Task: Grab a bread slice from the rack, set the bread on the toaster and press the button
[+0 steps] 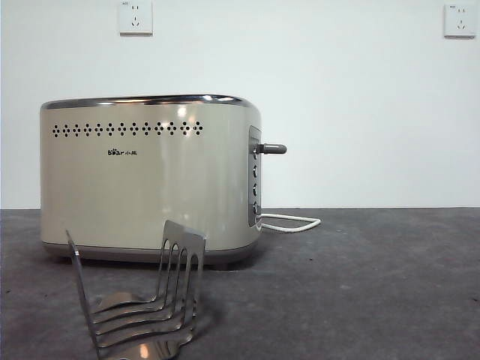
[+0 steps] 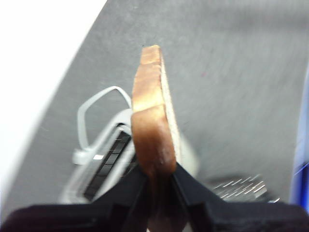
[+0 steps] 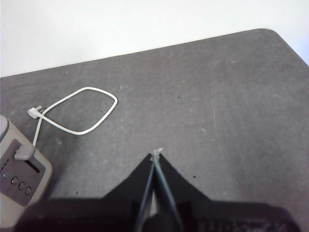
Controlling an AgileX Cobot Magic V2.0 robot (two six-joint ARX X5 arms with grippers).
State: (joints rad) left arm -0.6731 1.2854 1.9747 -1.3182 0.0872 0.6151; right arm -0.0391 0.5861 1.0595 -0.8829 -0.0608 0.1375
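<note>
Grey table [image 2: 231, 87] below slice of bread [image 2: 152, 125], edge-on

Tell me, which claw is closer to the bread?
Left. The left claw is shut right on the slice of bread, holding it above the toaster. The right claw is shut over bare table, off beside the toaster.

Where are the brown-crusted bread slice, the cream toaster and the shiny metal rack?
Brown-crusted bread slice [image 2: 152, 130]: left wrist view, crust edge.
Cream toaster [image 1: 150, 195]: front view, front wall.
Shiny silver metal rack [image 1: 184, 259]: front view, upright divider.
</note>
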